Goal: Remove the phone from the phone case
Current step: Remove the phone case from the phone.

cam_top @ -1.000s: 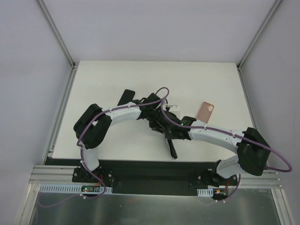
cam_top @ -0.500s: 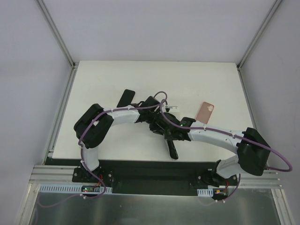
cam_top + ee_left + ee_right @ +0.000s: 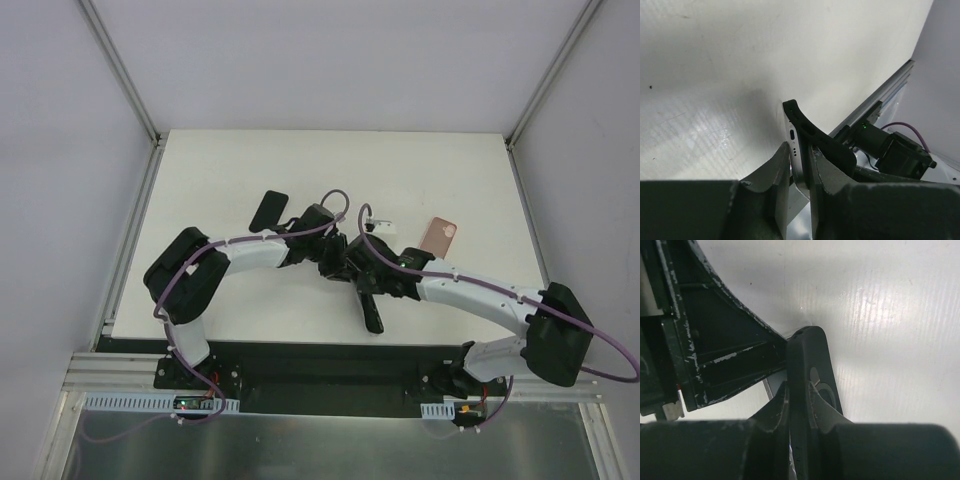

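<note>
The phone shows as a thin silver edge with a port and small holes, standing on edge above the table. My left gripper is shut on it. The black phone case curls away from the phone's far side. In the right wrist view the phone case shows its camera cut-out, and my right gripper is shut on its rim. From above, the left gripper and right gripper meet at mid-table, and the phone case sticks out toward the near edge.
A pink case lies to the right of the grippers. A black flat object lies to their left and farther back. A small white item sits just behind the right wrist. The table's near edge runs close below the case.
Both arms have shifted: the left elbow swung left, the right elbow right and down. The grippers stay joined at mid-table. The left jaws have tightened slightly on the phone.
</note>
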Action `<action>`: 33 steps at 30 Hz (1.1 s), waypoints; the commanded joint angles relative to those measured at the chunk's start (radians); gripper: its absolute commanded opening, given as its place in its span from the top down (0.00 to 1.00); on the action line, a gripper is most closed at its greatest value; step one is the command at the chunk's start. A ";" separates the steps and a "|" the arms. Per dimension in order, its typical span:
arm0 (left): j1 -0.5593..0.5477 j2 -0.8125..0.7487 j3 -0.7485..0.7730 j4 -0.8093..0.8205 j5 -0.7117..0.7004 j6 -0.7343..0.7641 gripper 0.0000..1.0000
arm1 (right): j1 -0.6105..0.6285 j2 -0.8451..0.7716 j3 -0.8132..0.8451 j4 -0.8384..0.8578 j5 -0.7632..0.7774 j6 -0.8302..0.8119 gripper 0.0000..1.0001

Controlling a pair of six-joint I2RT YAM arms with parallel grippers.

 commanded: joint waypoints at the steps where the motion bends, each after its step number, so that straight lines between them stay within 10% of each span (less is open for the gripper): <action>1: 0.020 0.035 -0.090 -0.281 -0.110 0.117 1.00 | -0.093 -0.152 0.033 -0.025 0.289 0.018 0.99; 33: 0.084 -0.070 -0.136 -0.280 -0.109 0.141 1.00 | -0.314 -0.137 -0.095 0.062 0.183 -0.042 0.99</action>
